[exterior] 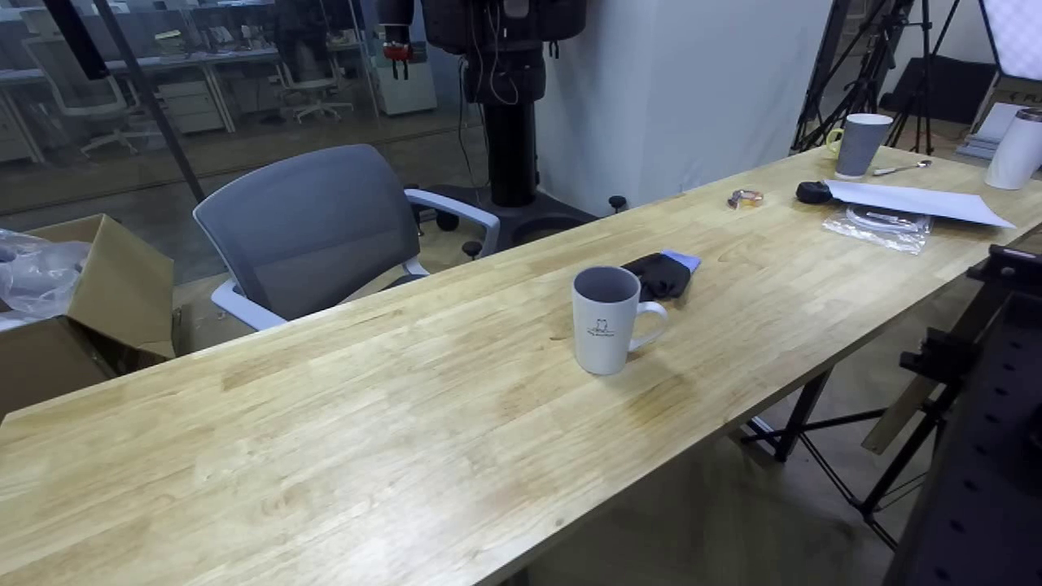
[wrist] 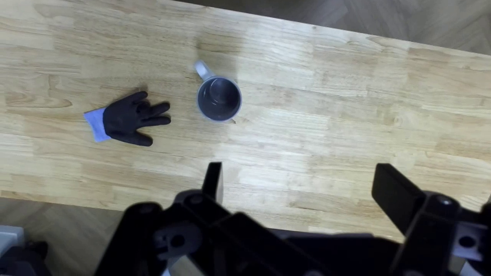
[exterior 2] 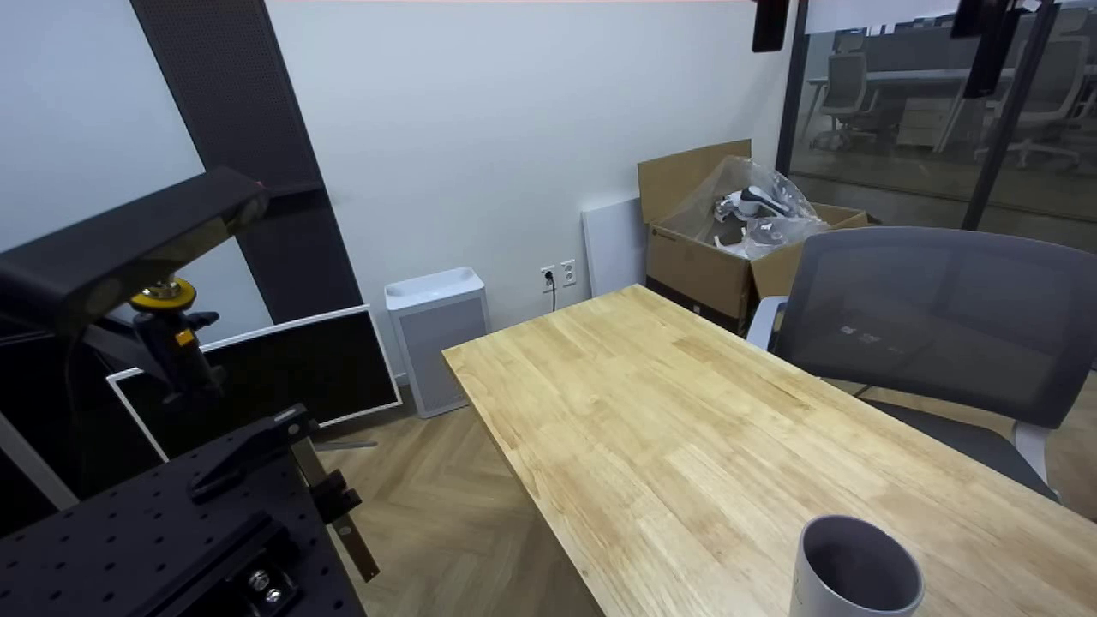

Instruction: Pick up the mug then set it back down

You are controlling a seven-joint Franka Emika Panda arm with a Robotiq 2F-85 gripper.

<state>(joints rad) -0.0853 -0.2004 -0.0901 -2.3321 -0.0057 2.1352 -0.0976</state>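
A white mug with a grey inside and a small dark drawing stands upright on the wooden table [exterior: 366,423]. The mug [exterior: 601,334] shows whole in an exterior view, handle to the right. It is cut off at the bottom edge of an exterior view [exterior 2: 844,583]. In the wrist view the mug [wrist: 219,99] is seen from above, up and left of the fingers. My gripper [wrist: 299,174] is wide open with nothing between its fingers, well above the table. Its dark fingertips also show at the top edge of an exterior view [exterior 2: 878,38].
A black glove with a blue cuff [wrist: 124,119] lies near the mug. Farther along the table are a grey cup [exterior: 863,146], a white sheet [exterior: 920,202], a plastic bag [exterior: 879,228] and a white tumbler [exterior: 1016,150]. A chair [exterior: 317,228] stands against the table's edge.
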